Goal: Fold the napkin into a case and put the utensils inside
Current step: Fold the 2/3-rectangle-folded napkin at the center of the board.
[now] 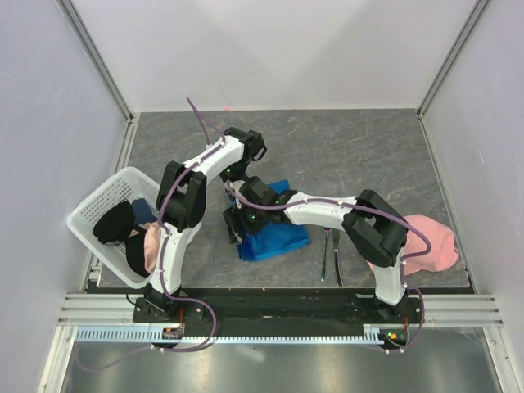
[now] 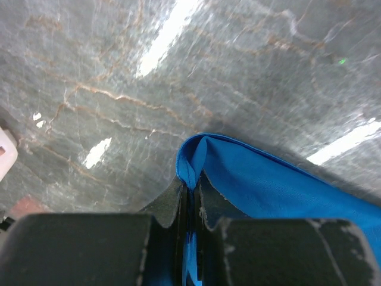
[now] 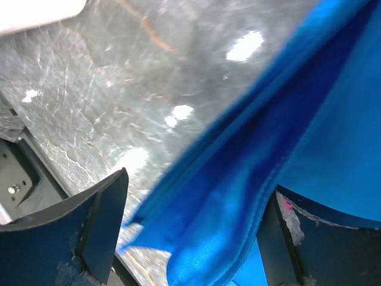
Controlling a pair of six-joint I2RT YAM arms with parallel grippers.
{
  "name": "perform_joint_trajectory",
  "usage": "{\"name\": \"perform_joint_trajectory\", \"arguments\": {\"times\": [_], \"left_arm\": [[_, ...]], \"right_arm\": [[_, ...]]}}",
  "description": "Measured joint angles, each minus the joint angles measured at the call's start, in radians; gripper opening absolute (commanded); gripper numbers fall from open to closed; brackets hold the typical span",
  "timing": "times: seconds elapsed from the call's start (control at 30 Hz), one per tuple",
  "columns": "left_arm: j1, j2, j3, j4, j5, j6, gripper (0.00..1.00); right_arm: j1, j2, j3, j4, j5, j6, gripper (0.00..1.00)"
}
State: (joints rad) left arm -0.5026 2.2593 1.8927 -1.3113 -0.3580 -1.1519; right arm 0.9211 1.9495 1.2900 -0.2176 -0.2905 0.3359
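Observation:
The bright blue napkin (image 1: 274, 233) lies partly folded on the grey table, between the two arms. My left gripper (image 1: 232, 183) is shut on a folded edge of the napkin (image 2: 268, 185), pinched between its fingertips (image 2: 190, 182) above the table. My right gripper (image 1: 237, 224) is open at the napkin's left end. A hanging layer of blue cloth (image 3: 309, 119) passes between its spread jaws (image 3: 199, 185) without being clamped. The fork (image 1: 326, 250) and knife (image 1: 336, 260) lie side by side on the table, right of the napkin, near the front edge.
A white basket (image 1: 92, 205) stands tilted at the left, with dark and pink items inside. A pale pink cloth (image 1: 430, 244) lies at the right by the right arm's elbow. The table's front rail runs just in front of the utensils.

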Motion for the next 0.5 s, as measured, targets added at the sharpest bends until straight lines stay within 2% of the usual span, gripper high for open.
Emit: {"name": "perform_joint_trajectory", "arguments": {"times": [0.2, 0.33, 0.4, 0.43, 0.5], "left_arm": [[0.003, -0.009, -0.023, -0.012, 0.002, 0.0, 0.02], [0.006, -0.021, -0.028, -0.019, 0.007, 0.0, 0.02], [0.008, -0.03, -0.031, -0.019, 0.013, 0.0, 0.02], [0.008, -0.035, -0.032, -0.019, 0.017, 0.0, 0.02], [0.008, -0.046, -0.036, -0.019, 0.021, 0.0, 0.02]], "right_arm": [[0.114, 0.0, 0.0, 0.013, 0.15, -0.001, 0.89], [0.16, 0.017, 0.019, -0.035, 0.306, 0.005, 0.83], [0.172, 0.035, 0.035, -0.063, 0.389, 0.014, 0.78], [0.175, 0.039, 0.041, -0.072, 0.414, 0.017, 0.68], [0.178, 0.046, 0.055, -0.095, 0.476, 0.024, 0.59]]}}
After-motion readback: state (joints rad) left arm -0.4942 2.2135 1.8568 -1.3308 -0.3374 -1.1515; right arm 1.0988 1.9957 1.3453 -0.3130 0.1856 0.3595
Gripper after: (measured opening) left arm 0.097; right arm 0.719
